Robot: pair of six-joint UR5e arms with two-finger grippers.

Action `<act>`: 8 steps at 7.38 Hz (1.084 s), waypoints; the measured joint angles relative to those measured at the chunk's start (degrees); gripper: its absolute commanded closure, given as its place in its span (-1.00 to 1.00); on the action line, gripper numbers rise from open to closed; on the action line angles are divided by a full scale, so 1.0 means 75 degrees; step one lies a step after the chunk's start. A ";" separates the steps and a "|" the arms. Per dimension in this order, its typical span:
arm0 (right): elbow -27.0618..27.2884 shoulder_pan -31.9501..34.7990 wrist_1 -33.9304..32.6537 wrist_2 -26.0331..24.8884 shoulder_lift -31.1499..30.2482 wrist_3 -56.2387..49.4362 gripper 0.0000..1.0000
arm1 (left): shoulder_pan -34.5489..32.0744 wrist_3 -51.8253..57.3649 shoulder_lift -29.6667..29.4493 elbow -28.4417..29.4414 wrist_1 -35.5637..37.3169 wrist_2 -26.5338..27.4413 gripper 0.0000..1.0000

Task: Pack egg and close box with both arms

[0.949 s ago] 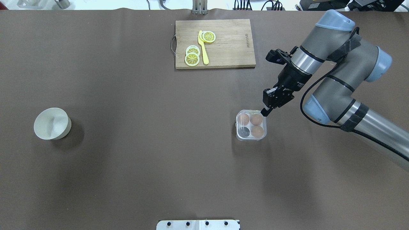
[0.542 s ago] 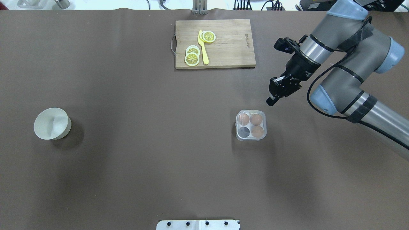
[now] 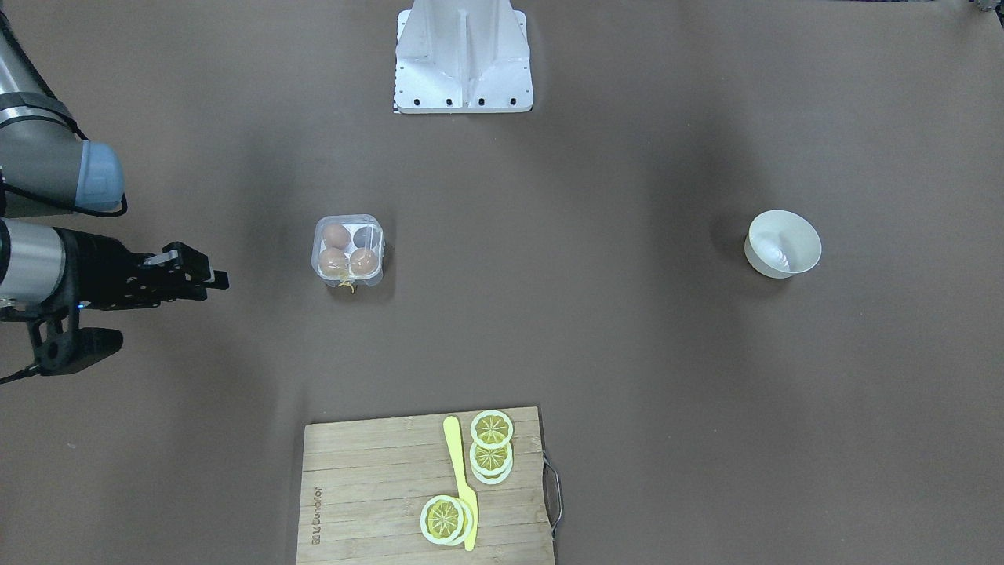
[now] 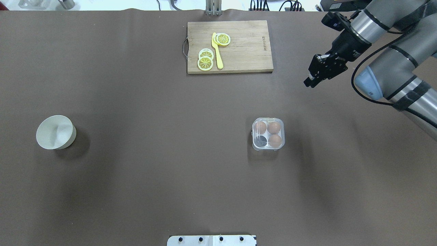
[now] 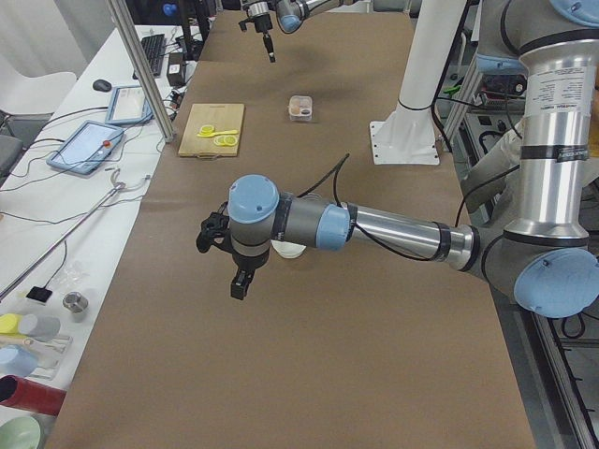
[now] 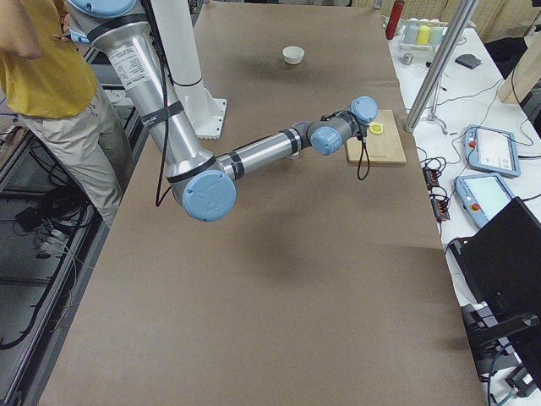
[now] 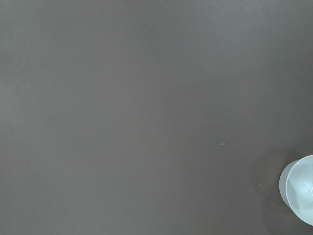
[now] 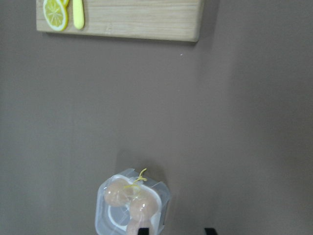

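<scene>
From across the surface (image 3: 627, 329), you saw one box (image 3: 348, 219) sitting flat with its clear lid down. It was square, so it had no long side. Its bit of yellow string (image 3: 345, 285) pointed at the wooden board (image 3: 369, 479), away from the robot. Inside you could count three eggs (image 3: 336, 235) and one bare dark cup (image 3: 365, 235). The right tool (image 3: 222, 278) hung well apart from the box, well in from the surface's side edge. One bowl (image 3: 808, 239) sat far off on the other side.

From overhead, the box (image 4: 268, 119) had bare surface all around it, so there was lots of room. The board held one yellow knife (image 4: 217, 51) and two little heaps of lemon slices (image 4: 205, 63). The right tool (image 4: 307, 83) was out past the board's end.

From the robot's left end, the left arm (image 5: 393, 227) reached over the surface with the left tool (image 5: 240, 285) beside the bowl. You could not tell whether that tool was released or clenched.

From the robot's right end, one person (image 6: 51, 76) stood by the base.

The left wrist view showed bare surface and the bowl's edge (image 7: 293, 193) in a corner.

In the right wrist view, the right tool's two fingertips (image 8: 143, 230) stood apart, released and grasping nothing, with the box (image 8: 164, 205) just ahead.
</scene>
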 measured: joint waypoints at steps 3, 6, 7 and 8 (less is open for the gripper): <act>-0.0165 0.0762 0.0002 -0.0974 -0.0283 -0.0365 -1.00 | -0.0065 0.0585 0.0157 0.0196 0.0011 0.0013 -0.94; -0.0393 0.1450 -0.0041 -0.1146 -0.0729 -0.1147 -1.00 | -0.0490 0.1518 0.0201 0.0764 0.0004 0.0045 -0.94; -0.0624 0.1667 -0.0057 -0.1179 -0.0831 -0.1641 -1.00 | -0.0651 0.1852 0.0175 0.1001 0.0003 0.0047 -0.94; -0.0935 0.1899 -0.0061 -0.1228 -0.0879 -0.2114 -1.00 | -0.0764 0.2100 0.0146 0.1186 0.0003 0.0045 -0.94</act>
